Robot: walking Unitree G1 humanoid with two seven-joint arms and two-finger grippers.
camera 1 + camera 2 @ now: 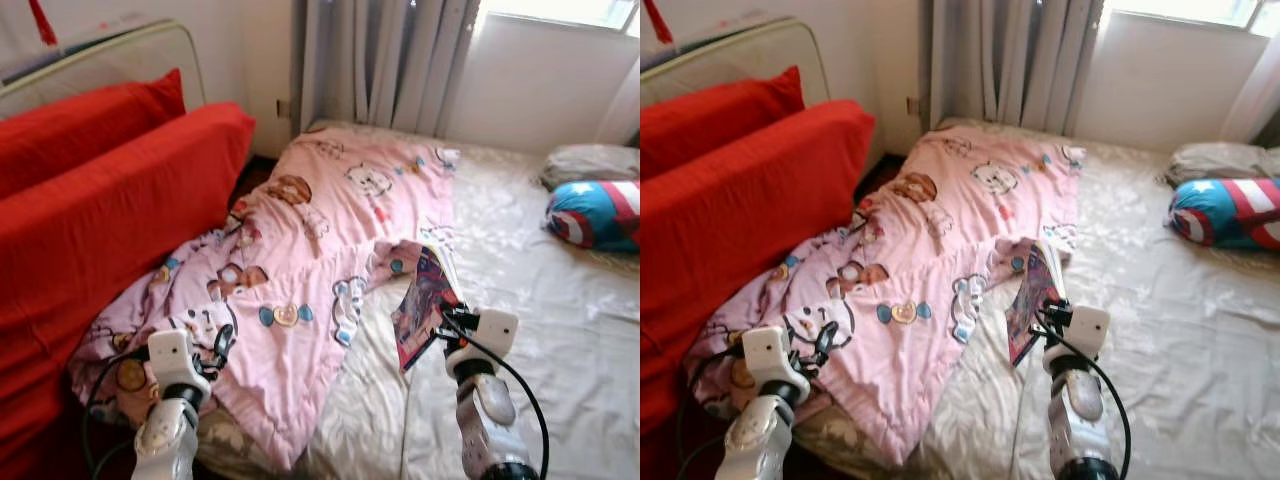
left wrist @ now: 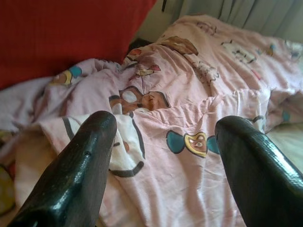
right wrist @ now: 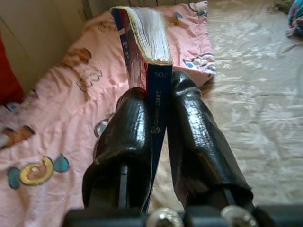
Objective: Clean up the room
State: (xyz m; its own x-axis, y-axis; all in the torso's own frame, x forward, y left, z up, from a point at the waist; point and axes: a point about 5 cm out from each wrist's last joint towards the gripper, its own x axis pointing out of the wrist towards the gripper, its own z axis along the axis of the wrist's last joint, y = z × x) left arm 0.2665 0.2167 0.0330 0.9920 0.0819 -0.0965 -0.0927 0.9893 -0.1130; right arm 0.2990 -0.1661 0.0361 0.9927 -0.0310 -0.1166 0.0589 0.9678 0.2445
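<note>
A thin paperback book point(image 3: 150, 61) stands lifted off the bed point(image 1: 540, 290), pinched by its spine between the pressed-together fingers point(image 3: 199, 137) of the right gripper point(image 3: 158, 127), pages fanning upward (a hold that keeps the floppy cover from splaying). It hangs over the edge of the pink cartoon-print quilt point(image 1: 320, 230), which lies rumpled across the mattress and spills toward the red sofa point(image 1: 110, 210). The left gripper point(image 2: 163, 156) hovers low over the quilt's near corner, fingers spread wide and empty, likely poised to gather the fabric next. A star-and-stripe shield cushion point(image 1: 595, 213) rests by a grey pillow point(image 1: 590, 160) near the grey curtain point(image 1: 385, 60).
</note>
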